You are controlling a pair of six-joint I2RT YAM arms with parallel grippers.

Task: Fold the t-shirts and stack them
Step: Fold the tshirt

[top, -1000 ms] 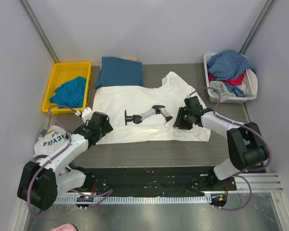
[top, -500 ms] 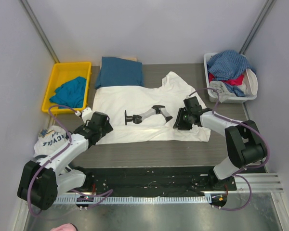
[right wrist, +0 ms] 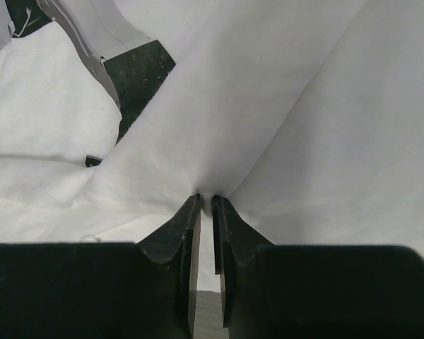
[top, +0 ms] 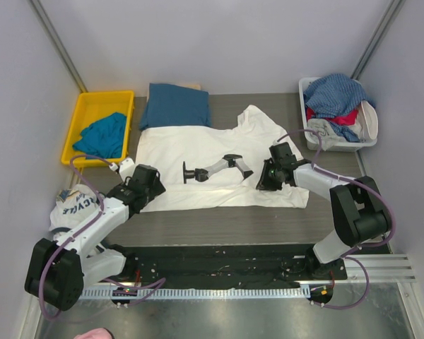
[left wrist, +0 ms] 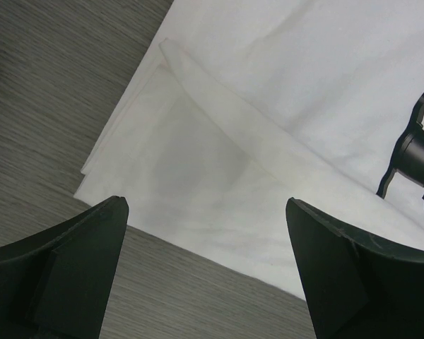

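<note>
Grey walls close round a dark wood-grain surface (top: 219, 222), and across the middle of the top view we see the white tee (top: 198, 145) spread flat, its black print (top: 213, 168) near the centre. Above it, at upper centre, lies the blue tee (top: 174, 104), already folded.

Our worry is on the right side. The right tool (right wrist: 205, 205) has its fingers almost pressed together on a thin peak of white cloth, and the fabric fans up and away from that pinch in a taut ridge. We judge the bite to be shallow; if the arm lifts or drags from here, the fold could slip out, or only the top layer could come up and the tee would crease unevenly. A pull from one side alone could also skew the whole tee across the surface, since the other side is not held.

At the lower left of the top view, the left tool (left wrist: 205, 272) hangs with its fingers spread wide, gripping nothing. It hovers above the tee's near left corner, where a doubled edge shows. If it closes too near that edge, we think it may catch one layer only.
</note>
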